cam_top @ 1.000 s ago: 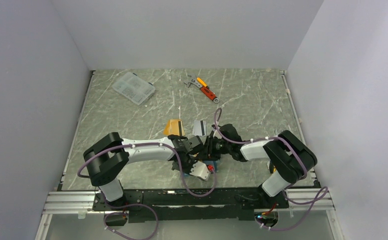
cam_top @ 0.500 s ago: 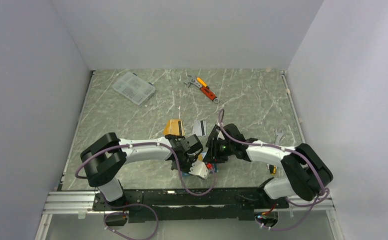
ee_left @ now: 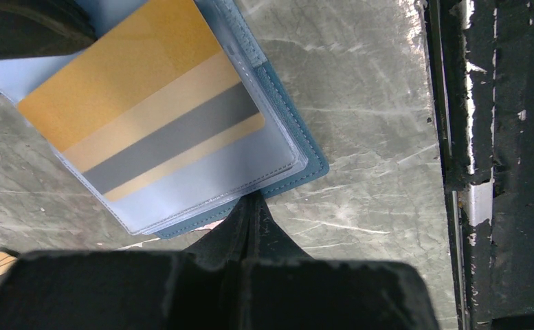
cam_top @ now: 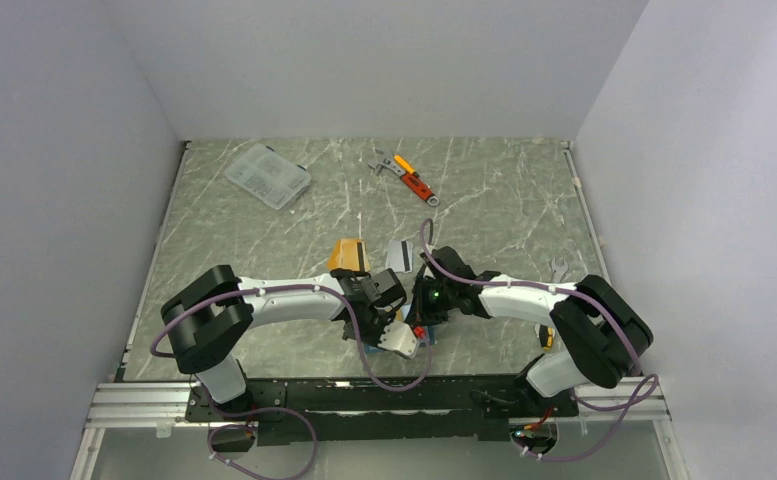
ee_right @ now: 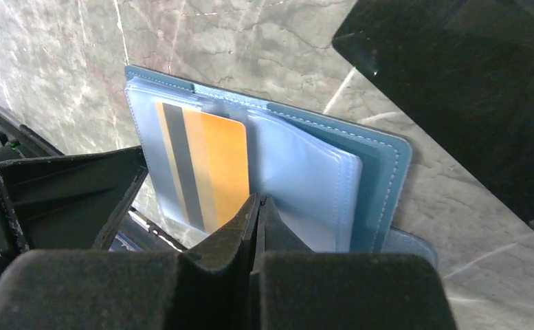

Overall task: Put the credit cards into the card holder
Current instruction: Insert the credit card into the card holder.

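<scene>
From above, the left arm (cam_top: 284, 297) and right arm (cam_top: 524, 293) are crowding together at lower centre of the grey marble-patterned desk (cam_top: 504, 210), and they are hiding the work almost entirely. What that view is giving us instead is a loose orange-gold card (cam_top: 349, 254) and a silver-grey card (cam_top: 399, 254) lying side by side just above the arms. A clear plastic compartment box (cam_top: 268, 175) is sitting at upper left, an orange-handled tool (cam_top: 414, 180) at upper centre and a small metal spanner (cam_top: 558, 268) out at the right.

The wrist cameras are filling in the rest. In the left wrist view the teal-blue folding card holder (ee_left: 305, 158) is lying open at upper left of the frame. An orange-gold card with a dark stripe (ee_left: 147, 124) is sitting in it, its striped end under a clear plastic sleeve. The left hand (ee_left: 253, 206) is pressed together, pinching the holder, its tips meeting right at the holder's lower edge.

The right wrist view is looking at the same open holder from another side, showing clear sleeves fanned up with the striped card among them. The right hand (ee_right: 258, 206) is pressed together too, empty, with its tips just in front of that card's near edge.
</scene>
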